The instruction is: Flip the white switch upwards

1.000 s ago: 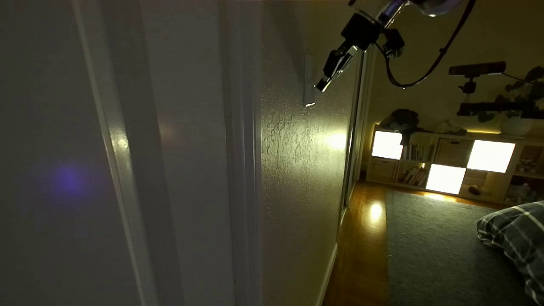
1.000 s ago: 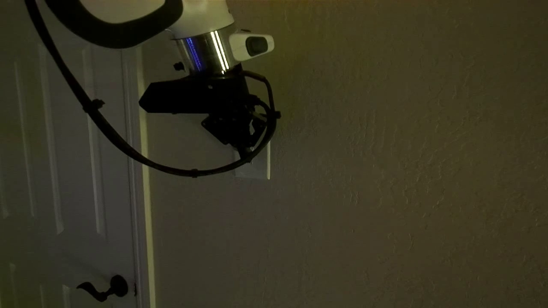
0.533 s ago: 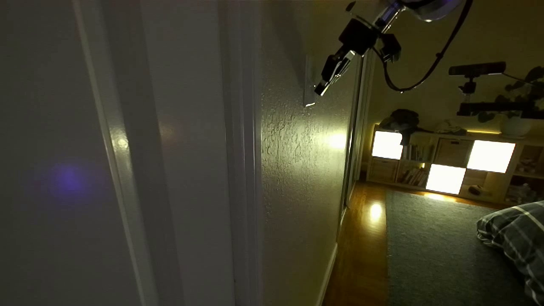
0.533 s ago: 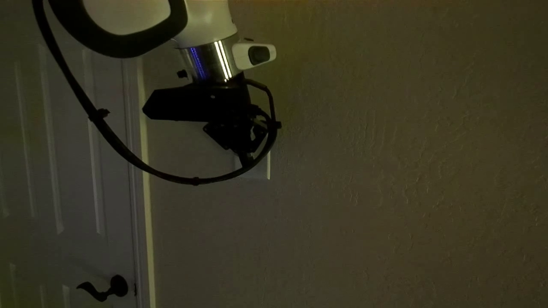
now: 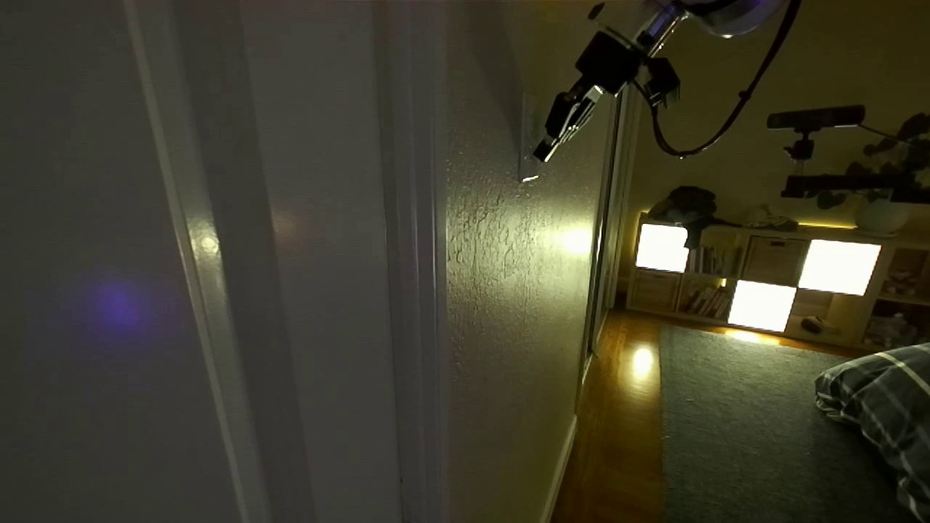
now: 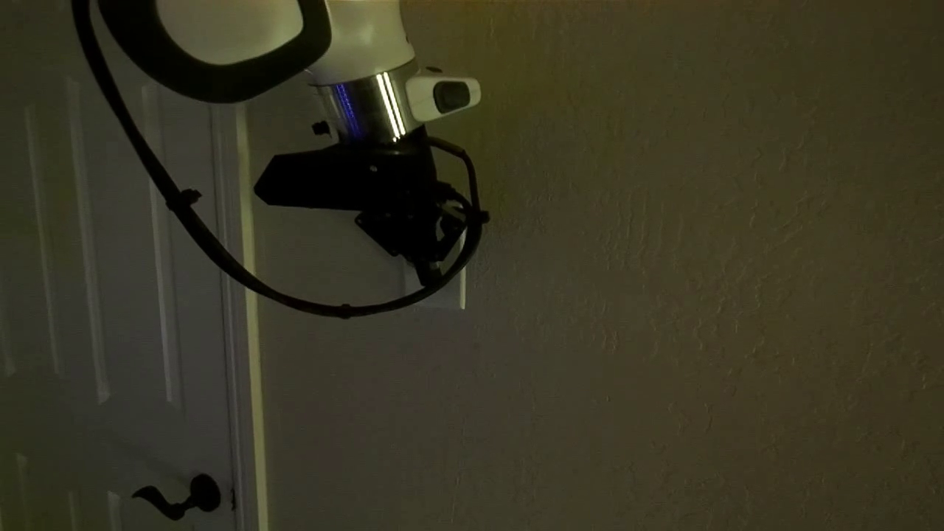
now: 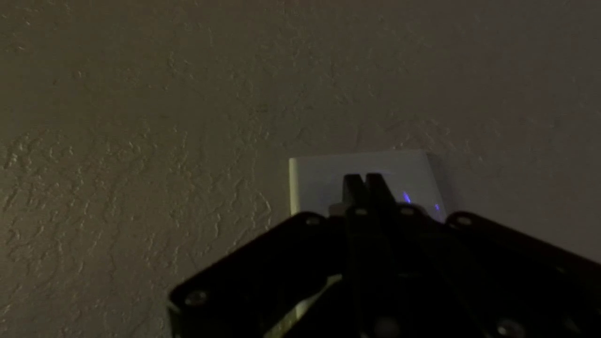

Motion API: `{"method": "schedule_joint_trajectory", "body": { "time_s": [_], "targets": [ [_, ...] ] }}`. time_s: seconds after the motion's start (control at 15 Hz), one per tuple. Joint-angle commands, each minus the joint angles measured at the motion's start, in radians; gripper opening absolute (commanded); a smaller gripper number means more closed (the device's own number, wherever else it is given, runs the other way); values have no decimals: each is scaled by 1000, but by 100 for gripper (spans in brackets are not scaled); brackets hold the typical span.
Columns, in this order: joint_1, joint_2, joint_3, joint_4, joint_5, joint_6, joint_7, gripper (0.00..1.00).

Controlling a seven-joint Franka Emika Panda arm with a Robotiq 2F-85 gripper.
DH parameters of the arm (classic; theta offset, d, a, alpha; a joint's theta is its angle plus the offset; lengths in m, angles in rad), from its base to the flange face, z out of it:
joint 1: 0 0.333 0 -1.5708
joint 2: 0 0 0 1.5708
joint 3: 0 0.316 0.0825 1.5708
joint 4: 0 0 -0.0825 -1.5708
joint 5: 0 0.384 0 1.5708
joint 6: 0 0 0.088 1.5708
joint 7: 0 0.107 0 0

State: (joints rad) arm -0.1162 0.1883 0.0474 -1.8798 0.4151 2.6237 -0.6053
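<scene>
Edged nearer switch (image 7: pixel 323 182) with empty fingers (image 7: pixel 354 191) together, partly behind looped cable (image 6: pixel 345 310) in an exterior view, before bumpy wall (image 7: pixel 164 141).

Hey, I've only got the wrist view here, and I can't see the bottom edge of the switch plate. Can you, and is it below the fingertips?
Observer: Yes, in both exterior views the bottom edge of the plate shows below the tips of the gripper.
Operator: Okay, does anything besides the gripper pass in front of the plate?
Observer: Yes, in an exterior view the cable loops across it.
</scene>
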Motion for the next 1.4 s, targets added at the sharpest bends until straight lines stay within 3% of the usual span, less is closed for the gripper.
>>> {"method": "schedule_joint_trajectory", "body": {
  "time_s": [0.0,0.73,1.0,1.33],
  "targets": [
    [-12,-25,16,14,38,9,-8,7],
    [-4,-94,-8,-41,2,-16,21,6],
    [5,-109,-58,-60,-185,-166,152,6],
    [11,-125,-96,-42,-389,-485,269,6]
  ]
}}
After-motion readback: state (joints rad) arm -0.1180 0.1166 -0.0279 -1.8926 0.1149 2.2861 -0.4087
